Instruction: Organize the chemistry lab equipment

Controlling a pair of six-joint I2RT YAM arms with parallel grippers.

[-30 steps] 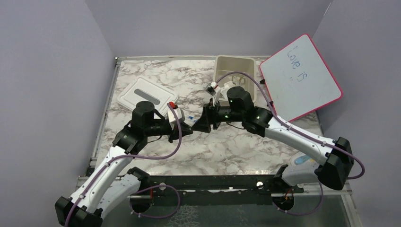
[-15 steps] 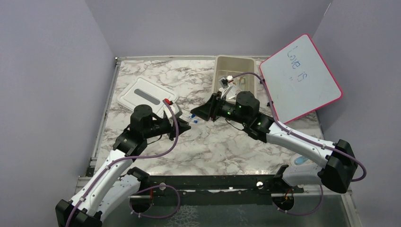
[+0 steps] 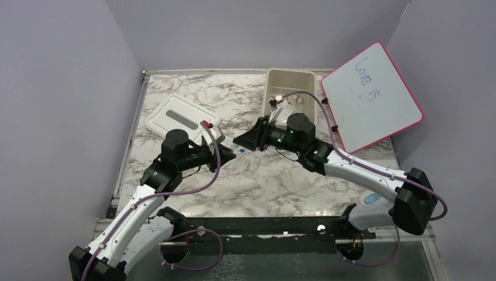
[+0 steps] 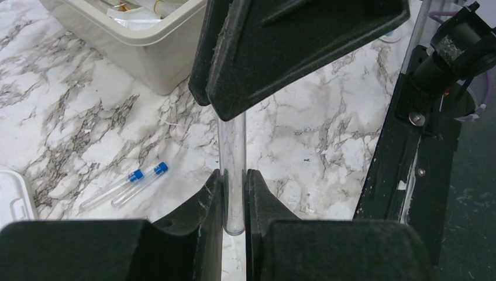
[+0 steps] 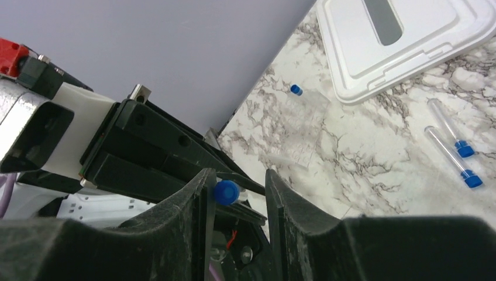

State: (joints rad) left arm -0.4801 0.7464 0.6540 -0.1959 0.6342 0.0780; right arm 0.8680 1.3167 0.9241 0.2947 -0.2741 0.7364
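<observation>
My left gripper (image 4: 234,193) is shut on a thin clear tube (image 4: 232,152), which sticks out ahead of the fingers. My right gripper (image 5: 237,187) faces it, open, with its fingers on either side of the tube's blue cap (image 5: 226,192). The cap touches one finger, and there is a gap to the other. In the top view the two grippers, left (image 3: 225,153) and right (image 3: 243,143), meet above mid-table. Two more blue-capped tubes (image 4: 126,184) lie side by side on the marble; they also show in the right wrist view (image 5: 453,146).
The beige tub (image 3: 275,79) stands at the back and holds packets. Its white lid (image 3: 175,117) lies at the left, and the pink-framed whiteboard (image 3: 374,93) leans at the right. Another small blue-capped item (image 5: 296,89) lies near the lid's corner.
The left gripper has shifted only a little with the tube. The right gripper has turned, moved a little toward the back, and now straddles the tube's cap.
</observation>
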